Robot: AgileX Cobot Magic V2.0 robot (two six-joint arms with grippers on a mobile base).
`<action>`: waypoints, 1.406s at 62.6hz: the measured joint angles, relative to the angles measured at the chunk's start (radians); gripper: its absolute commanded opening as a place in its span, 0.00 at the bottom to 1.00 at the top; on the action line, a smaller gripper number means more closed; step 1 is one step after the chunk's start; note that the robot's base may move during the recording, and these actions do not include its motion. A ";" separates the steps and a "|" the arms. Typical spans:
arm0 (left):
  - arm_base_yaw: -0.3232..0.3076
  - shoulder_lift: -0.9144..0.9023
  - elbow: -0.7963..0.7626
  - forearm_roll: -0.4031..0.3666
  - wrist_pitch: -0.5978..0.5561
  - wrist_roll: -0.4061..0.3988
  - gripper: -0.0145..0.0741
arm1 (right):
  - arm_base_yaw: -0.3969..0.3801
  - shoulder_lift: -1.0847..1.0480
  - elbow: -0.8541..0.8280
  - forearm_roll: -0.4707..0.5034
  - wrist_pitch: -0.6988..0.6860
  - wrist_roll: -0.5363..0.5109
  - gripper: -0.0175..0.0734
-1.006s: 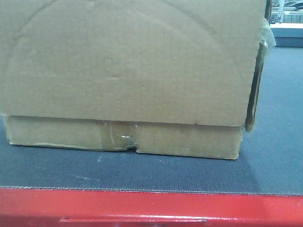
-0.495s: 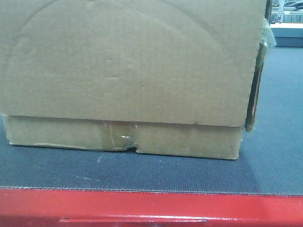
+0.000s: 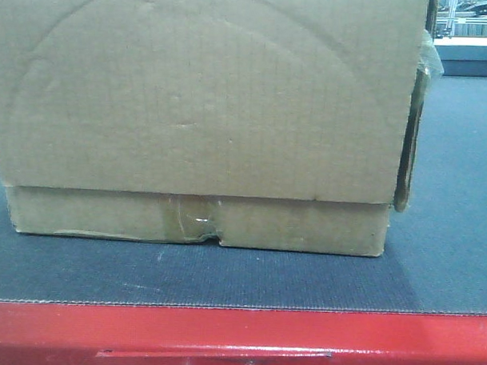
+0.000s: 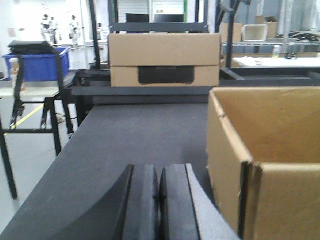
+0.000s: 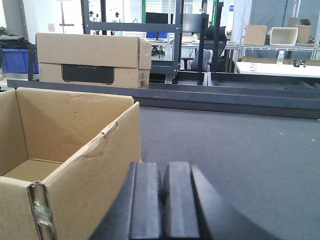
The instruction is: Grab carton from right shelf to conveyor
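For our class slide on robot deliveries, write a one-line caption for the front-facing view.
Brown carton resting on the dark conveyor, red frame in front.

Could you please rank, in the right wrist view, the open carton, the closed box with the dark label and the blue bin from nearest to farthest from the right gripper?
From the right gripper:
1. The open carton, immediately to its left on the conveyor.
2. The closed box with the dark label, beyond the belt, upper left.
3. The blue bin, behind that box at the far left edge.
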State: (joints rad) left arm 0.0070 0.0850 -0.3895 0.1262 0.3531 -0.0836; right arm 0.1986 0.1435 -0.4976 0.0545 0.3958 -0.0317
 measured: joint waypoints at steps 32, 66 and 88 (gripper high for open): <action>0.043 -0.080 0.388 -0.056 -0.291 0.030 0.17 | 0.000 0.000 0.000 0.000 -0.001 -0.002 0.13; 0.043 -0.080 0.392 -0.058 -0.291 0.031 0.17 | 0.000 0.000 0.000 0.000 -0.001 -0.002 0.13; 0.043 -0.080 0.392 -0.058 -0.291 0.031 0.17 | -0.006 0.000 0.000 -0.022 -0.001 -0.002 0.13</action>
State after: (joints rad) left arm 0.0502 0.0047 0.0023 0.0680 0.0622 -0.0528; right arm 0.1926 0.1435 -0.4976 0.0320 0.3951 -0.0337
